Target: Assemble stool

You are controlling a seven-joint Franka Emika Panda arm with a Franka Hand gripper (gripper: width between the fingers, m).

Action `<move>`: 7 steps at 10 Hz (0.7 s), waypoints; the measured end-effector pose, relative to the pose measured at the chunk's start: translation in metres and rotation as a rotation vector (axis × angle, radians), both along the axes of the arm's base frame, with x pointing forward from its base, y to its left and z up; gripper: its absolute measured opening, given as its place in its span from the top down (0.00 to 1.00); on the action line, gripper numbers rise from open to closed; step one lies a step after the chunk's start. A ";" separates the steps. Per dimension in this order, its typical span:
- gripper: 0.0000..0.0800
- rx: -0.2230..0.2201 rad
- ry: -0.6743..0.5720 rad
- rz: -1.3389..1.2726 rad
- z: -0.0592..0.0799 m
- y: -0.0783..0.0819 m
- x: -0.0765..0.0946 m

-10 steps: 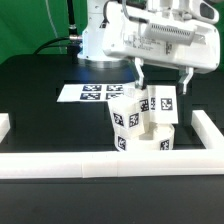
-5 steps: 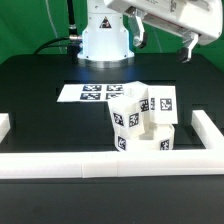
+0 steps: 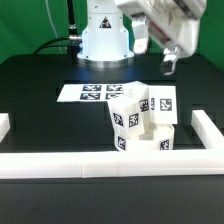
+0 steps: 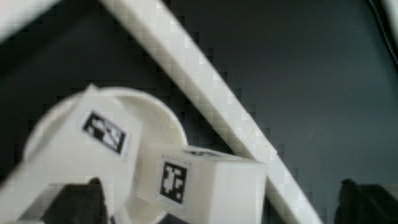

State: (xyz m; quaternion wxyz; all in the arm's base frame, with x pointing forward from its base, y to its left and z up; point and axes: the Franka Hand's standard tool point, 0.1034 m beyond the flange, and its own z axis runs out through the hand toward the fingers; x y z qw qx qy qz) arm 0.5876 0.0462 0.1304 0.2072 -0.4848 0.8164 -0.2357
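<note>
The white stool rests just behind the front border rail, right of the exterior view's middle. Its tagged blocky legs point up and sideways. My gripper is open and empty, high above the stool and apart from it. In the wrist view the round seat and two tagged legs lie below, between my two dark fingertips. Nothing is held between them.
The marker board lies flat behind the stool. A long white rail runs along the front, a side rail stands at the exterior view's right, and a short rail end at the left. The rail also crosses the wrist view. The robot base stands at the back.
The gripper has lifted away from the stool and risen while turning. The stool has not moved.
</note>
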 end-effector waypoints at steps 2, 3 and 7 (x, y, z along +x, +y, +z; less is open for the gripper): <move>0.19 -0.144 0.032 0.218 0.001 0.004 0.009; 0.19 -0.175 0.043 0.257 -0.001 0.003 0.008; 0.19 -0.341 0.096 0.493 -0.003 0.002 0.008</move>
